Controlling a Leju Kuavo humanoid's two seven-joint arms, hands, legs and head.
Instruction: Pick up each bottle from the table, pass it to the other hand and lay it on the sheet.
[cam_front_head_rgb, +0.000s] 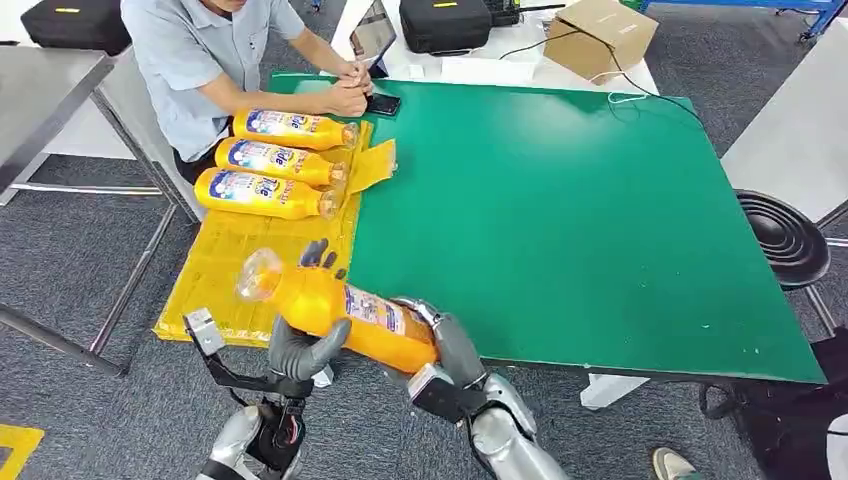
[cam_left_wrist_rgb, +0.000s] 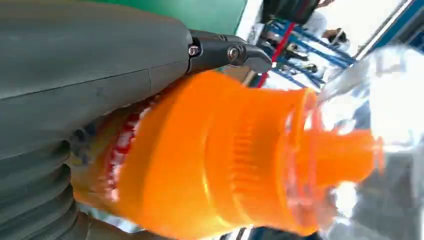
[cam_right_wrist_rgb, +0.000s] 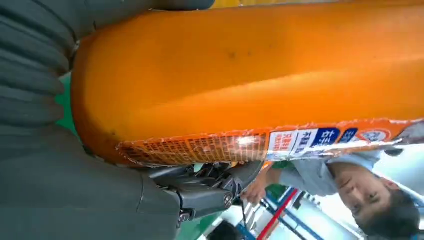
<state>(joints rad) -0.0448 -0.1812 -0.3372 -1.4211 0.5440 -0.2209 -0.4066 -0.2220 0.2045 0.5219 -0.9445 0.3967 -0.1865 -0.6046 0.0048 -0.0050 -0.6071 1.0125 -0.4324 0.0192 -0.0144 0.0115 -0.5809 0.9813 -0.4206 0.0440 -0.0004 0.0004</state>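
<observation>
Bottle-passing is caught mid-handover at the near edge of the green-topped surface (cam_front_head_rgb: 600, 220). An orange plastic bottle with a clear cap and a printed label (cam_front_head_rgb: 340, 308) is held tilted in the air, its cap pointing up, left and slightly far, its base toward the right. Both hands are on it at once. The left hand (cam_front_head_rgb: 305, 345) wraps the bottle just behind the neck, grey thumb curling up across the near side and dark fingers showing above the far side. The right hand (cam_front_head_rgb: 450, 345) clasps the base end, grey thumb over the top. In the left wrist view the ribbed orange shoulder and clear cap of this bottle (cam_left_wrist_rgb: 240, 160) sit right against the grey palm, and in the right wrist view its orange body and label (cam_right_wrist_rgb: 250, 80) lie along the hand.

Beyond the held bottle, a yellow sheet (cam_front_head_rgb: 215, 270) covers the left part of the surface and hangs over its left edge. Three matching orange bottles (cam_front_head_rgb: 275, 160) lie on its far end, side by side and touching, caps to the right. A person in a grey short-sleeved shirt (cam_front_head_rgb: 200, 60) sits at the far left corner with both hands clasped beside a dark phone (cam_front_head_rgb: 383, 103). A brown cardboard box (cam_front_head_rgb: 600, 35) stands far right, and a black round stool (cam_front_head_rgb: 785, 235) sits to the right of the surface.
</observation>
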